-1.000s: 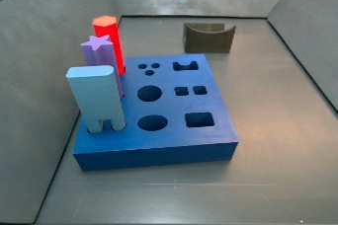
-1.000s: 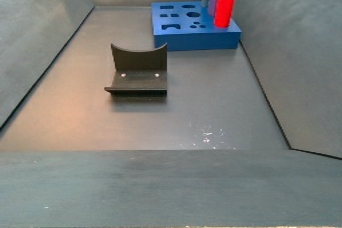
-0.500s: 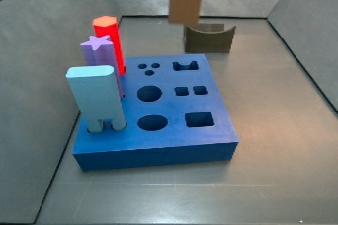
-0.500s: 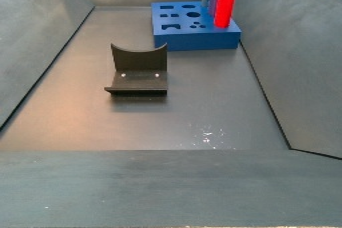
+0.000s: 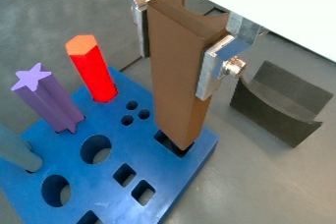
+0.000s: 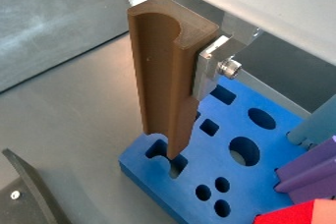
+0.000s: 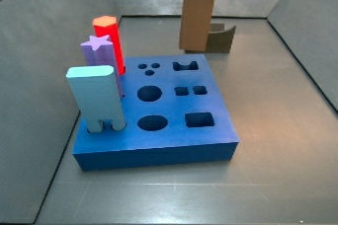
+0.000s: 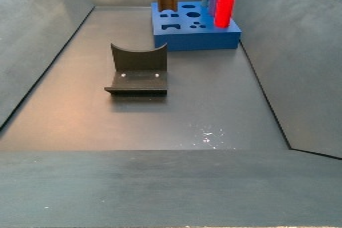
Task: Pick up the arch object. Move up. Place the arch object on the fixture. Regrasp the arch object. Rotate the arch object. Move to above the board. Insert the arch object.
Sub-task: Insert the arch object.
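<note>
Brown arch object (image 5: 180,71): upright, long axis vertical, clamped in tool (image 5: 184,33), lower end at board's (image 5: 79,174) edge hole; fixture (image 5: 280,102) clear at 3 o'clock.

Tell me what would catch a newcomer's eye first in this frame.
The tall brown arch object stands upright in the gripper, its lower end at the arch-shaped hole near the edge of the blue board. Next come the bright pieces standing on the board: the red peg and, beside it, the purple star peg. The dark fixture sits empty on the floor beside the board.
</note>
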### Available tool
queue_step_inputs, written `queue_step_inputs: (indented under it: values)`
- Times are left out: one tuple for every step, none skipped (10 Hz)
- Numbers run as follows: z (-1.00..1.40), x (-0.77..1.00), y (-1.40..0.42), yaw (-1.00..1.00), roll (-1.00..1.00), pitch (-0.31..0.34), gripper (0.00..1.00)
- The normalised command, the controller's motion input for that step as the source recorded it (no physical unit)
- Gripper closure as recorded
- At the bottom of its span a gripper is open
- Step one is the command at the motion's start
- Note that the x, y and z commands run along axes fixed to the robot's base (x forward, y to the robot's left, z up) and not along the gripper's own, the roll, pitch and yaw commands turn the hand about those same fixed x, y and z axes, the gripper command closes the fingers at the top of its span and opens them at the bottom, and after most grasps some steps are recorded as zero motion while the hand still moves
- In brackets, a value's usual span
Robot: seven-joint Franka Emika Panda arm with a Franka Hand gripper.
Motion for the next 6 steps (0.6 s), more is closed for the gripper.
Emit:
queue_step_inputs:
  values:
    - [-0.57,-0.02,0.00,0.24,0.01,-0.146,1.00]
    - [-0.60,-0.04,0.00,0.34,0.03,-0.144,1.00]
    - [-0.55,0.00,0.00,0.47,0.01,-0.123,1.00]
    - [-0.13,0.00,0.01,0.35,0.00,-0.051,1.00]
    - [-0.06,0.00,0.00,0.01,0.00,0.000,1.00]
    - [-0.27,-0.03,0.02,0.11,0.04,0.000,1.00]
